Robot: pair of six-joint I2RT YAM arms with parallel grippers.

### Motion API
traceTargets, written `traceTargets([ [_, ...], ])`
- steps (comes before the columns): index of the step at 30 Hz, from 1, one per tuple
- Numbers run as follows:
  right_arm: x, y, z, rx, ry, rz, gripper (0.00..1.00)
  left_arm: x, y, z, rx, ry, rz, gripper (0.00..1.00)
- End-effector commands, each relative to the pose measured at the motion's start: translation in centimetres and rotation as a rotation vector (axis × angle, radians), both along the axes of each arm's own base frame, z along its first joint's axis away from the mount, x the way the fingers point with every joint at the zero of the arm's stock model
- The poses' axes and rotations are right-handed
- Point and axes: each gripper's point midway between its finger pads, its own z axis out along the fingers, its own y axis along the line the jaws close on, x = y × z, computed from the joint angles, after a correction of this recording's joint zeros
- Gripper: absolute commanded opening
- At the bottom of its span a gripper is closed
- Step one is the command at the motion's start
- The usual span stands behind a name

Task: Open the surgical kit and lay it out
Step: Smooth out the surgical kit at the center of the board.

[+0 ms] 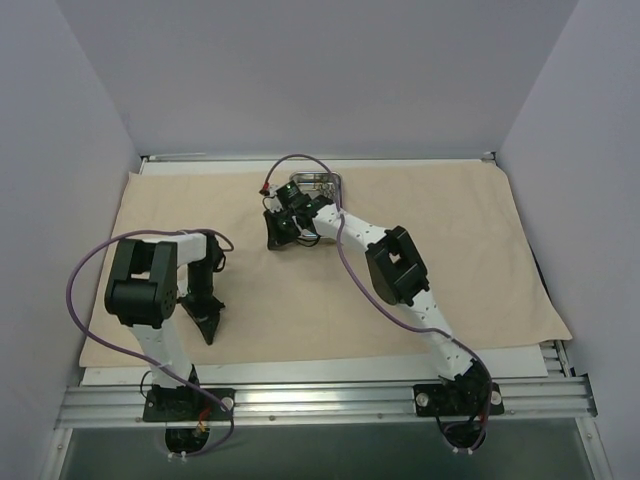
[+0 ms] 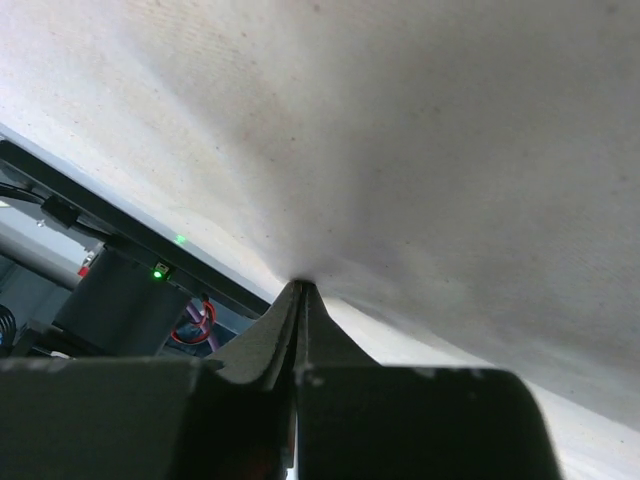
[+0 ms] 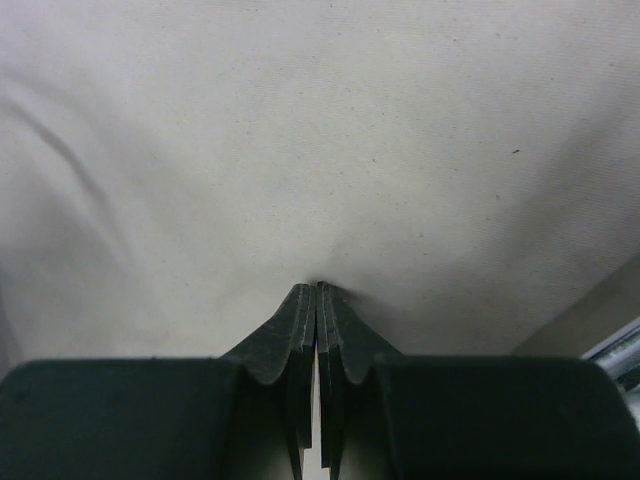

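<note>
Top external: I judge the cloth wrap (image 1: 320,310) opened, layout pending. Left gripper (image 1: 208,322) and right gripper (image 1: 279,237) touch it, fingers pressed together; beside the steel tray (image 1: 318,183), right must open.

A white table (image 1: 330,371) is almost wholly covered by one large beige cloth wrap (image 1: 470,220), opened out and lying flat on it, reaching from the far edge nearly to the near edge and close to both side edges. Only a narrow strip of bare white tabletop shows along the near side, between the cloth's front hem and a ribbed metal rail (image 1: 330,402) that runs the width of the table. The cloth looks smooth, with only faint soft creases, and its near right corner reaches furthest out.
</note>
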Motion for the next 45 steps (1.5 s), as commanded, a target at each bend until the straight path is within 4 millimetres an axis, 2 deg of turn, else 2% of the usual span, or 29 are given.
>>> traceTargets([
  [1, -0.4, -4.2, -4.0, -0.172, 0.044, -0.022, 0.00, 0.0, 0.8, 0.9, 0.055, 0.000, -0.028, 0.02],
  [2, -0.5, -3.8, -2.5, -0.137, 0.029, -0.010, 0.00, 0.6, 0.8, 1.5, 0.062, -0.024, -0.034, 0.02],
  [4, -1.3, -3.1, -1.7, -0.094, 0.031, 0.015, 0.00, 1.9, 0.5, 3.1, 0.048, -0.114, -0.031, 0.02],
  [5, -1.9, -2.4, 0.0, -0.044, 0.034, 0.045, 0.00, 2.6, 0.2, 4.0, 0.026, -0.148, -0.026, 0.02],
  [7, -2.8, -1.4, 1.7, 0.005, 0.030, 0.078, 0.00, 5.7, -0.5, 6.5, -0.026, -0.303, -0.049, 0.02],
  [8, -3.1, -0.8, 4.0, 0.047, 0.015, 0.093, 0.00, 7.0, -0.8, 7.3, -0.046, -0.367, -0.061, 0.02],
  [9, -3.5, -0.5, 5.2, 0.072, 0.013, 0.101, 0.00, 9.2, -1.0, 9.3, -0.057, -0.468, -0.077, 0.02],
  [10, -3.9, -0.3, 7.0, 0.105, 0.006, 0.107, 0.00, 10.3, -0.9, 10.1, -0.056, -0.516, -0.103, 0.02],
  [14, -5.0, 0.1, 9.6, 0.168, 0.034, 0.136, 0.00, 15.2, 0.0, 11.6, -0.027, -0.658, -0.168, 0.02],
  [15, -5.6, 0.2, 9.6, 0.173, 0.060, 0.155, 0.00, 15.8, 0.5, 10.6, -0.026, -0.626, -0.175, 0.02],
  [17, -6.0, 0.3, 9.1, 0.181, 0.093, 0.171, 0.00, 17.8, 0.7, 10.2, -0.035, -0.643, -0.184, 0.02],
  [18, -6.3, 0.4, 9.1, 0.188, 0.110, 0.171, 0.00, 18.4, 1.0, 9.0, -0.046, -0.618, -0.180, 0.02],
  [20, -6.9, 0.8, 9.1, 0.211, 0.134, 0.182, 0.00, 20.8, 0.6, 8.5, -0.103, -0.677, -0.211, 0.02],
  [23, -7.6, 1.4, 9.3, 0.259, 0.172, 0.212, 0.00, 23.2, 1.0, 7.3, -0.120, -0.708, -0.246, 0.02],
  [24, -8.0, 1.7, 9.2, 0.267, 0.182, 0.224, 0.00, 23.6, 1.1, 6.1, -0.127, -0.693, -0.248, 0.02],
  [28, -9.7, 3.7, 8.5, 0.353, 0.265, 0.287, 0.00, 25.5, 2.7, 4.3, -0.120, -0.685, -0.276, 0.02],
  [29, -10.1, 4.4, 8.9, 0.382, 0.270, 0.308, 0.00, 26.2, 4.2, 4.0, -0.131, -0.710, -0.232, 0.02],
  [30, -10.5, 4.9, 8.8, 0.388, 0.271, 0.322, 0.00, 26.5, 4.6, 3.8, -0.141, -0.727, -0.221, 0.02],
  [32, -11.6, 6.2, 7.8, 0.393, 0.289, 0.335, 0.00, 27.6, 6.0, 3.4, -0.137, -0.761, -0.207, 0.02],
  [33, -11.8, 6.5, 7.1, 0.389, 0.306, 0.332, 0.00, 27.6, 6.5, 2.5, -0.128, -0.740, -0.201, 0.02],
  [35, -12.6, 7.1, 4.8, 0.368, 0.361, 0.324, 0.00, 27.8, 7.6, 2.1, -0.119, -0.712, -0.183, 0.02],
  [36, -12.8, 6.9, 3.9, 0.351, 0.392, 0.295, 0.00, 27.7, 8.1, 0.9, -0.106, -0.678, -0.181, 0.02],
  [37, -13.1, 6.7, 3.1, 0.336, 0.411, 0.280, 0.00, 28.1, 8.4, 0.9, -0.096, -0.673, -0.178, 0.02],
  [38, -14.1, 5.8, 1.4, 0.293, 0.453, 0.259, 0.00, 27.9, 8.5, 0.7, -0.098, -0.650, -0.178, 0.02],
  [40, -14.6, 4.2, -0.1, 0.215, 0.438, 0.249, 0.00, 27.7, 9.2, -0.9, -0.090, -0.602, -0.185, 0.02],
  [41, -15.7, 2.7, -1.3, 0.141, 0.471, 0.242, 0.00, 27.7, 9.4, -1.6, -0.089, -0.572, -0.187, 0.02],
  [43, -15.5, 1.1, -1.2, 0.072, 0.398, 0.269, 0.00, 27.6, 9.9, -2.0, -0.083, -0.545, -0.201, 0.02],
  [44, -15.8, 0.4, -1.3, 0.044, 0.399, 0.271, 0.00, 28.4, 10.2, -1.7, -0.070, -0.555, -0.207, 0.02],
  [45, -15.7, 0.0, -1.1, 0.029, 0.391, 0.266, 0.00, 28.4, 10.3, -2.5, -0.075, -0.538, -0.210, 0.02],
])
